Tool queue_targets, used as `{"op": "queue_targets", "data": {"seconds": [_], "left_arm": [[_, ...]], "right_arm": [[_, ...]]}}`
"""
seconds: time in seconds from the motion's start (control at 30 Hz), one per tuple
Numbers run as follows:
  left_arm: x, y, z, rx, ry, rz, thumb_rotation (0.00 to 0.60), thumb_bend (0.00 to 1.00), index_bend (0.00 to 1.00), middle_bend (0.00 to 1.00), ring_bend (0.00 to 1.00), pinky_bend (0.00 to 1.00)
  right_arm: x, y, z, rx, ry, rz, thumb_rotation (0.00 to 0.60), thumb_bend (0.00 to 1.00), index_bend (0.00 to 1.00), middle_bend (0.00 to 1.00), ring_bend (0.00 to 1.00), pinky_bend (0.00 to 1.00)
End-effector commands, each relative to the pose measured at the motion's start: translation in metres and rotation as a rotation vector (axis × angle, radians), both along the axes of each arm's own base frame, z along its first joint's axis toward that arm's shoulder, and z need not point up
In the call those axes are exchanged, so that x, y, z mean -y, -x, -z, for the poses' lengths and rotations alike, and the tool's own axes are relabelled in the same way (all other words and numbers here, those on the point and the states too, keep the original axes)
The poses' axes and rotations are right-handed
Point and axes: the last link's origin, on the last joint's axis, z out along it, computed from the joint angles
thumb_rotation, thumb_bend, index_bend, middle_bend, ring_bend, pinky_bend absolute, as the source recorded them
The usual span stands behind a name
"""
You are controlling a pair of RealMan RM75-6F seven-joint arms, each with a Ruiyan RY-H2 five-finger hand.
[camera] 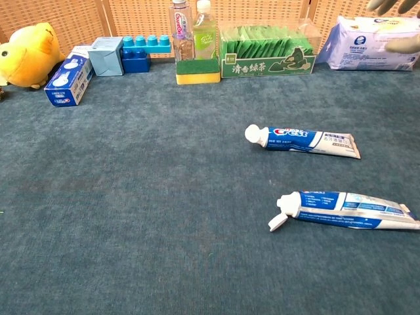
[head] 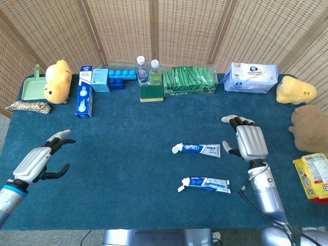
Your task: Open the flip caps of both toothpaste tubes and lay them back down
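both tubes flat, centre-right of the cloth.

near tube lies with cap flipped open; far tube looks closed. my right hand, fingers apart and empty, should grip its body and thumb the lid up. left hand is empty, lower left.

Two toothpaste tubes lay on the blue table: the far tube and the near tube, its cap flipped open.

Open blue cloth left of both toothpaste tubes; clutter row along the far and right edges only
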Motion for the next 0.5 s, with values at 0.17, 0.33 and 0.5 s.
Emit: {"op": "queue_targets", "data": {"seconds": [0.17, 0.33, 0.5], "left_arm": [[0.028, 0.019, -0.004, -0.045, -0.079, -0.064, 0.6, 0.4, 0.18, 0.02, 0.0, 0.17], [0.048, 0.033, -0.003, -0.068, -0.124, -0.104, 0.6, 0.4, 0.18, 0.02, 0.0, 0.15], [0.063, 0.047, 0.002, -0.101, -0.153, -0.133, 0.6, 0.4, 0.18, 0.03, 0.0, 0.14]], "right_arm": [[-0.019, 0.035, -0.004, -0.025, 0.051, -0.063, 0.6, 0.32, 0.33, 0.3, 0.24, 0.26], [-0.033, 0.059, -0.003, -0.061, 0.082, -0.086, 0.6, 0.31, 0.34, 0.3, 0.21, 0.23], [-0.047, 0.088, 0.002, -0.116, 0.089, -0.062, 0.6, 0.31, 0.33, 0.29, 0.19, 0.22]]}}
